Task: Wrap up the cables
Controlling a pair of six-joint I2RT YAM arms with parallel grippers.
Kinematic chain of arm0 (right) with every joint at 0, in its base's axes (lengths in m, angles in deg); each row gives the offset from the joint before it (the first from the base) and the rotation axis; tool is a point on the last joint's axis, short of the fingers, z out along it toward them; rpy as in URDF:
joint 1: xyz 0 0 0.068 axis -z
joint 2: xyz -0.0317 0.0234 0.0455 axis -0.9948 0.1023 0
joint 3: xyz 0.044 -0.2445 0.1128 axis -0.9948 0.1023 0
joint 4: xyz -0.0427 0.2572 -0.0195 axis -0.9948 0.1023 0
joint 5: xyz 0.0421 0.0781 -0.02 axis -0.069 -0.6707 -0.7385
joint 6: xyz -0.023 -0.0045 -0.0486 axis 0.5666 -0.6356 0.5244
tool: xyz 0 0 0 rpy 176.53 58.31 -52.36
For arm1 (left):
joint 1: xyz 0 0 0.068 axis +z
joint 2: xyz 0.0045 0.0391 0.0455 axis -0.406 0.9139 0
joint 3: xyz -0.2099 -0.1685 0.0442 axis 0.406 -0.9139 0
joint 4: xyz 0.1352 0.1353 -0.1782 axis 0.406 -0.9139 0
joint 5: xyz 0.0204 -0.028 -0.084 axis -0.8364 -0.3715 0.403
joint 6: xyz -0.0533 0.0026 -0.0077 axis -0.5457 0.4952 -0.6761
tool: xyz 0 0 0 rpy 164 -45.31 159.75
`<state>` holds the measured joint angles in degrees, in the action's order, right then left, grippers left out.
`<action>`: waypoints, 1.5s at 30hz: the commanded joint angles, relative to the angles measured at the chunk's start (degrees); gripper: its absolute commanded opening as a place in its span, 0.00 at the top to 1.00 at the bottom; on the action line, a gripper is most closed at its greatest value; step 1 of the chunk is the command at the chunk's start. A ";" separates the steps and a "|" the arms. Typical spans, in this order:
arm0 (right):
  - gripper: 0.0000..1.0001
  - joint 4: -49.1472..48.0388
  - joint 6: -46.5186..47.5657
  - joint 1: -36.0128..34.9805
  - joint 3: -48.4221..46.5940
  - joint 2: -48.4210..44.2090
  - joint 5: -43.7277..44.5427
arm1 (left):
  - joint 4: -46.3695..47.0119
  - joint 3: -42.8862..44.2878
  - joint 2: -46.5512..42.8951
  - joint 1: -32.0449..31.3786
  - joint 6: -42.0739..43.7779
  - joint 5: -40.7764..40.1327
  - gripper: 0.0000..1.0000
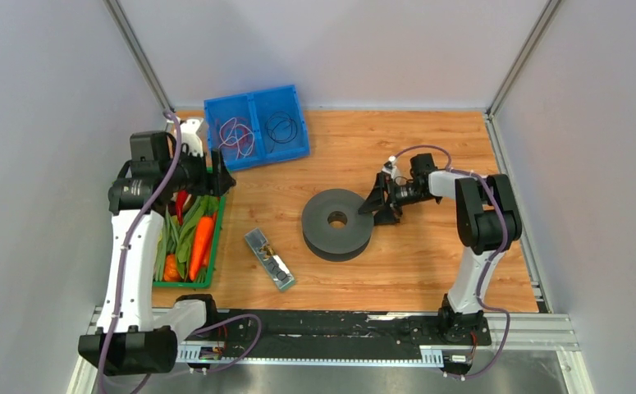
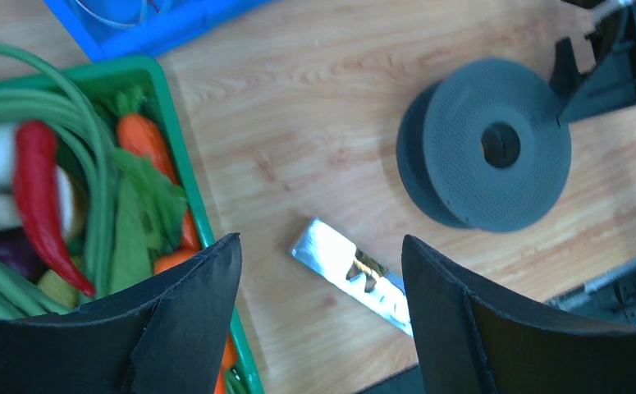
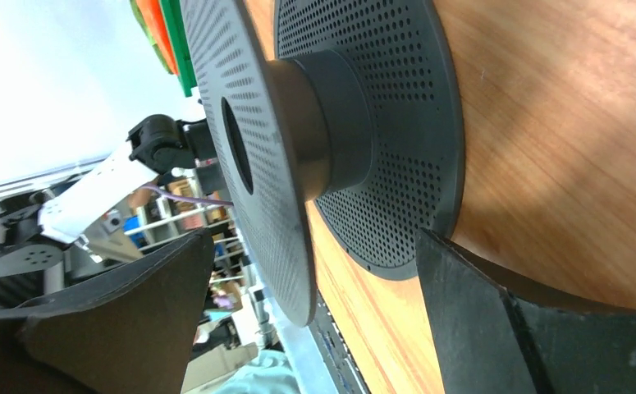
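Observation:
The thin black cable (image 1: 285, 125) lies coiled in the right compartment of the blue bin (image 1: 254, 100) at the back of the table. A dark grey perforated spool (image 1: 337, 223) lies flat mid-table; it also shows in the left wrist view (image 2: 495, 144) and the right wrist view (image 3: 339, 123). My right gripper (image 1: 377, 202) is open at the spool's right edge, and in the right wrist view (image 3: 314, 320) its fingers stand either side of the spool's rim without touching it. My left gripper (image 1: 216, 176) is open and empty, above the green basket's right edge (image 2: 321, 240).
A red and white cable bundle (image 1: 236, 135) fills the bin's left compartment. A green basket (image 1: 216, 246) of carrots, beans and a chilli stands at the left (image 2: 185, 164). A shiny clear packet (image 1: 269, 258) lies to the left of the spool (image 2: 351, 275).

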<state>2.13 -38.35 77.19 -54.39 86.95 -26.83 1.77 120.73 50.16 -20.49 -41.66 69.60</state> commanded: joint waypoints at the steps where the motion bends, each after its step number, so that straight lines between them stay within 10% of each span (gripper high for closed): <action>1: 0.04 4.43 3.25 1.57 -3.98 -7.73 8.37 | 4.49 8.59 4.18 -0.30 0.07 -5.58 0.21; 13: 0.00 9.97 3.95 5.01 -8.38 -22.94 35.97 | 13.19 29.34 26.50 -13.56 -6.51 -31.95 0.27; 28: 0.00 7.78 4.30 4.92 -4.08 -31.56 40.11 | 16.10 52.46 61.40 -22.54 -14.51 -50.76 0.49; 45: 0.00 7.69 5.45 4.92 -2.84 -31.21 40.99 | 20.76 60.90 78.63 -22.27 -20.40 -49.90 0.53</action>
<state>11.96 -33.61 82.33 -57.56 56.79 13.48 20.34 177.86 126.88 -42.91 -59.59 19.44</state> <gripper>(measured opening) 0.998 0.474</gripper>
